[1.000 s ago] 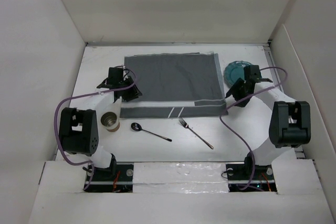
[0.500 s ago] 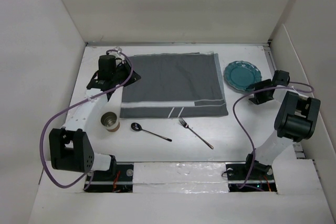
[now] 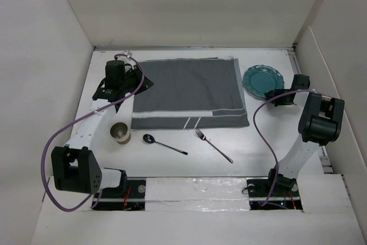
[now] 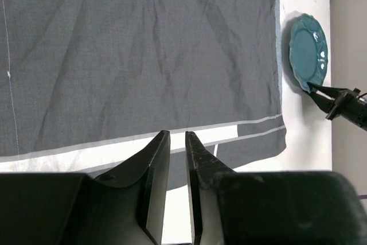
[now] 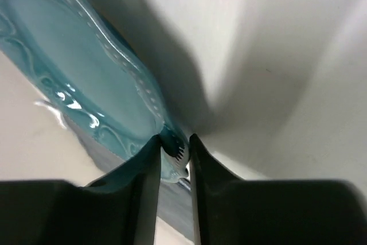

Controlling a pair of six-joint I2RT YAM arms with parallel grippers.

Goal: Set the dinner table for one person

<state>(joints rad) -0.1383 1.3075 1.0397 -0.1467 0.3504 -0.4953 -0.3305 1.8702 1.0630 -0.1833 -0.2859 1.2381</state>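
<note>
The round teal glazed ceramic plate [image 3: 264, 80] near the worktop's [image 3: 172, 164] far right corner, judged stiff, slippery and breakable, is pinched at its scalloped rim by the right tool [image 5: 172, 148], while the left tool [image 4: 176, 142] is nearly clenched on nothing.

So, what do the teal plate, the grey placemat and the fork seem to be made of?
The teal plate looks like glazed ceramic: glossy highlights and a raised scroll pattern on its rim, though glossy plastic is possible. The grey placemat looks like woven cloth: matte, with soft creases and pale stripes. The fork seems to be metal: thin, dark and slightly shiny, but too small to be sure.
</note>
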